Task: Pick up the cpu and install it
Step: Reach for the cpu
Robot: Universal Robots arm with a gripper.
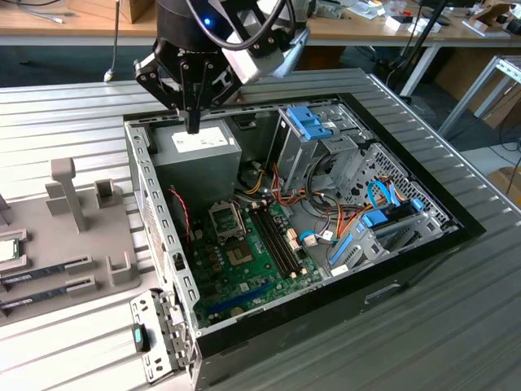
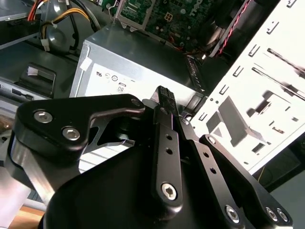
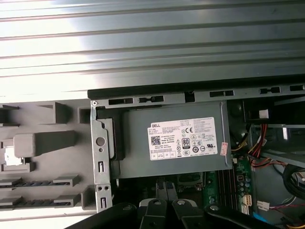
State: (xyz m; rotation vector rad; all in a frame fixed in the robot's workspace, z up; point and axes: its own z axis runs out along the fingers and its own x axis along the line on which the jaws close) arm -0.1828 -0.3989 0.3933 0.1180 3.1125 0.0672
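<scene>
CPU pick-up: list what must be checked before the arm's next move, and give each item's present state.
1. The pincer is empty: ok. In the second wrist view it is shut with nothing between its fingers.
2. The pincer is open for a grasp: not ok.
3. The pincer is above the cpu: not ok. In the exterior view it hangs over the power supply.
4. The cpu is in its place: ok. It lies on the grey tray at the exterior view's left edge.
5. The socket is ready to receive it: cannot tell.
</scene>
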